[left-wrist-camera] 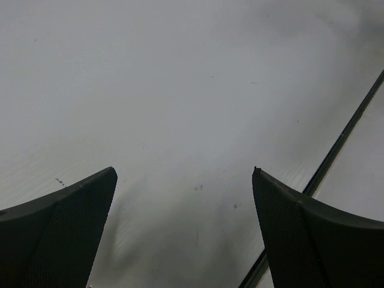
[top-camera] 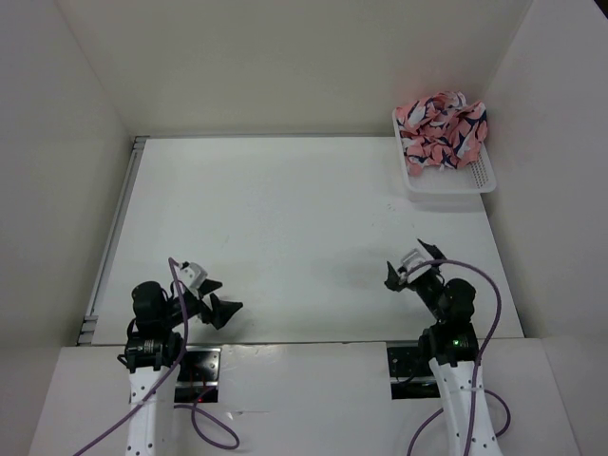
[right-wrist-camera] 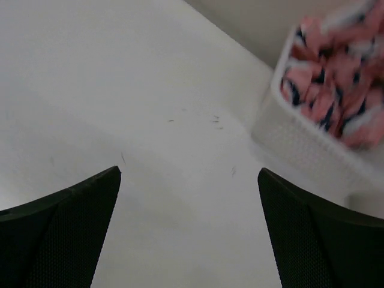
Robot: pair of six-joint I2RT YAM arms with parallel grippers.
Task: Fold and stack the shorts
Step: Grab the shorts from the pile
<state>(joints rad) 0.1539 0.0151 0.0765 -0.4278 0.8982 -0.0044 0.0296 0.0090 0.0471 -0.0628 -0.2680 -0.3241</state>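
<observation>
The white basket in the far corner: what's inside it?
Crumpled pink patterned shorts fill the white basket, piled above its rim. Whatever may lie beneath the heap is covered.

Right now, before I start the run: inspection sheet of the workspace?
Surface: white table, a few faint specks.
Job's things: shorts crumpled in the white mesh basket, far right corner; not yet folded.
Clutter: nothing seen.
Grippers: left gripper and right gripper both open, holding nothing, low near their bases.
Cables: purple cables loop along each arm at the near edge.
Surroundings: plain pale walls on three sides.
</observation>
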